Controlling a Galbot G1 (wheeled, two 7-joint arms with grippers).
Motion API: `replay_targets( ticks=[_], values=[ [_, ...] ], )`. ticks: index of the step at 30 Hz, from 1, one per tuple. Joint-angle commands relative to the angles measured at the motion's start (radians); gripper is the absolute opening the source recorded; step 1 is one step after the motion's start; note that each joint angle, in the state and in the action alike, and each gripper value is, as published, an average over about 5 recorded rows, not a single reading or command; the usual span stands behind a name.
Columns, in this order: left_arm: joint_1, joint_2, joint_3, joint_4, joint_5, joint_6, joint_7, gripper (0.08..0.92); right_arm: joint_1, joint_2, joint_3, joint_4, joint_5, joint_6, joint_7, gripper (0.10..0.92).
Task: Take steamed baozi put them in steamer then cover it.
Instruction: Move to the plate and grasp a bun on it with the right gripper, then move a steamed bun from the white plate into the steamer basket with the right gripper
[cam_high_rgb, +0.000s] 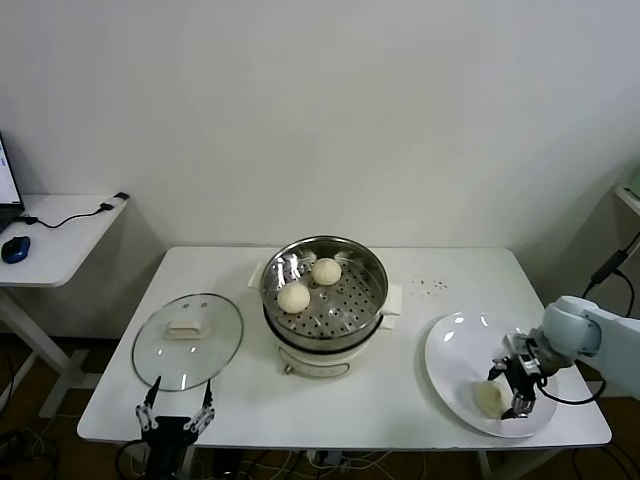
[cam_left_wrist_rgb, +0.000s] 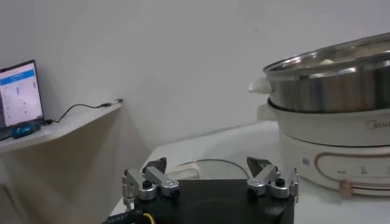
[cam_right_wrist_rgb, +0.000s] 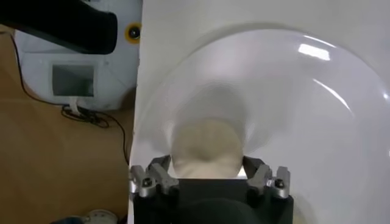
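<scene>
steamer (cam_high_rgb: 325, 300) open on top, lid (cam_high_rgb: 187, 340) lying aside, table (cam_high_rgb: 430, 285) between seemingly bare

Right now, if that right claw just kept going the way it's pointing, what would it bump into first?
Most likely the baozi on the white plate: the right gripper points down at it, open fingers either side. Whether they already touch is unclear.

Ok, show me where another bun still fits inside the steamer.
The steamer has bare perforated tray on its front and right parts. It is crowded at the back left, where two baozi sit close together. The right gripper is open around a third bun on the white plate.
</scene>
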Motion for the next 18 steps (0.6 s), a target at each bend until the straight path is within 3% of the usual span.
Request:
replay_targets(
  ticks=[1, 10, 18],
  values=[
    [0.000, -0.001, 0.001, 0.000, 0.002, 0.002, 0.000, 0.823, -0.003, 0.004, 0.002, -0.005, -0.006, 0.001, -0.005, 0.721],
    [0.001, 0.000, 0.007, -0.002, 0.015, 0.003, 0.000, 0.823, 0.271, 0.056, -0.173, -0.025, 0.019, 0.125, -0.054, 0.704],
    [0.001, -0.002, 0.007, -0.006, 0.016, 0.005, 0.000, 0.823, 0.729, 0.293, -0.406, -0.157, 0.015, 0.405, -0.160, 0.698]
  ],
)
